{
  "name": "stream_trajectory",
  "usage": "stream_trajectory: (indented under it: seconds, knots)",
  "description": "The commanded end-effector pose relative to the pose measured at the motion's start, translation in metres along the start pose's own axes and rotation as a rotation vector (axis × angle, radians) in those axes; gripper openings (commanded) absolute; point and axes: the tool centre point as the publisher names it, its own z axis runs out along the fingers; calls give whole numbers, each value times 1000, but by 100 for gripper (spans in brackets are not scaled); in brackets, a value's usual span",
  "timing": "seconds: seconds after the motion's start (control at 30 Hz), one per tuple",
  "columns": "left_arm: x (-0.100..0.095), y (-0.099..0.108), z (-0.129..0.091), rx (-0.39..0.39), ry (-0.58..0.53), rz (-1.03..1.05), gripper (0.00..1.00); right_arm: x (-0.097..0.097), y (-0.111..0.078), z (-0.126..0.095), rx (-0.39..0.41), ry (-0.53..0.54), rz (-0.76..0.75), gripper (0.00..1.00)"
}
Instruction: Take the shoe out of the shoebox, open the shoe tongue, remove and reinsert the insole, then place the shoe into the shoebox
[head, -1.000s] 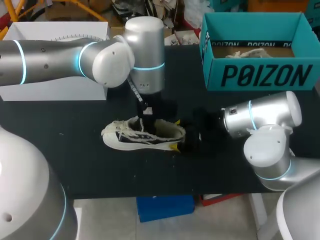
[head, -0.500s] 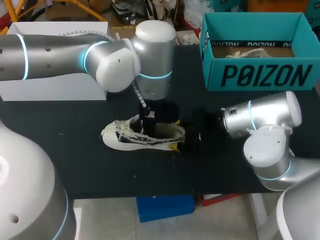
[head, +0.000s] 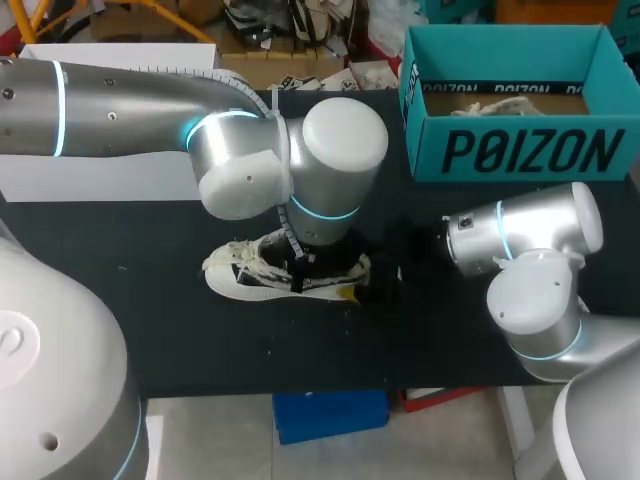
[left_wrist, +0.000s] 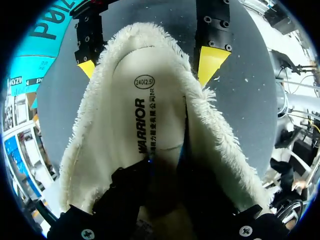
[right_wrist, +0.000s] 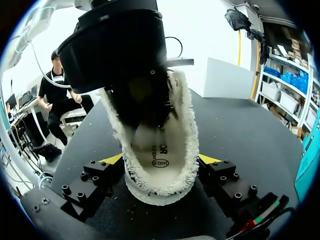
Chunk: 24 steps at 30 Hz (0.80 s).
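Black table (head: 150, 330) carries the shoe (head: 245, 275), lying on its sole well apart from the teal shoebox (head: 520, 150) at the far right corner.

Change over the last second: the left arm (head: 120, 100) has turned and shifted slightly above the shoe and has come down a little. Its wrist now hides the shoe opening in the head view. The shoe and the right arm have not shifted.

Left pincer (left_wrist: 162, 172): the dark fingers reach down inside the fleece-lined collar onto the insole (left_wrist: 145, 95). They have opened partway.

Right pincer (right_wrist: 161, 160): set wide around the heel, one yellow tip against each side of the fleece. It appears to clamp the shoe in place.

Task status, as a judgement: the shoe is out of the box and the insole step is in hand. The insole lies flat in the shoe; whether it awaits removal or is being seated cannot be told.
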Motion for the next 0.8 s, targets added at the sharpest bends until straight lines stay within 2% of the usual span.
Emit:
stream_trajectory:
  seconds: [0.03,0.33,0.53,0.7,0.73,0.77,0.8]
  knots:
    - [3,6,22,1,-118,-3,36,-1,-3,1,2,-1,1,0]
    - [-29,14,30,18,-220,-35,38,-1,-3,1,2,-1,1,0]
    - [-54,18,25,53,-301,-46,38,-1,-3,1,2,-1,1,0]
    - [-65,15,21,93,-328,-42,39,-1,-3,1,2,-1,1,0]
    - [-66,13,21,98,-326,-37,38,-1,-3,1,2,-1,1,0]
    - [-66,12,22,112,-318,-30,31,-1,-3,1,2,-1,1,0]
    - [-66,10,23,121,-311,-24,18,-1,-3,1,2,-1,1,0]
